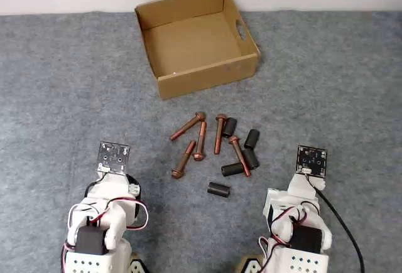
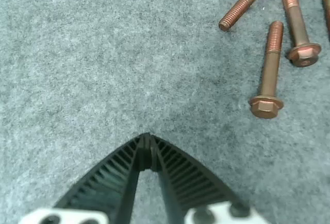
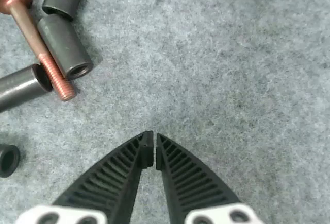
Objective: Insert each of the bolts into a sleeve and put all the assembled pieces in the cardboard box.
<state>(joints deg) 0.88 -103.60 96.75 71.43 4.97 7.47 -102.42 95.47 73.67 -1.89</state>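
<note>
1. We see the cardboard box (image 1: pixel 207 77) standing open on the grey counter (image 1: pixel 63 97), on the far side from the two arms; one side wall has a hand slot.
2. Five copper-coloured bolts (image 1: pixel 219 133) lie loose on the counter just in front of the box, between it and the arms; three lie toward the box's left corner, fanned at slight angles; two lie nearer the middle of its front wall.
3. Five dark sleeves (image 1: pixel 252 138) lie in the same patch, to the right-hand side of the bolts as seen from the arms; one sleeve (image 1: pixel 218 189) lies apart, farthest from the box.
4. In the right wrist view one bolt (image 3: pixel 38 38) lies along a sleeve (image 3: pixel 64 44), touching it; its threaded tip rests against the mouth of a second sleeve (image 3: pixel 20 85), outside it.
5. The left arm (image 1: pixel 107 223) sits farther from the box than the bolts, off toward the box's left side; the left gripper (image 2: pixel 149 147) has its ribbed black fingers pressed together, tips over bare counter, with three bolts (image 2: pixel 268 72) lying beyond them.
6. The right arm (image 1: pixel 298 223) sits farther from the box than the sleeves, off to its right side; the right gripper (image 3: pixel 154 149) is likewise pressed together, pinching nothing, a hairline slit between the tips.
</note>
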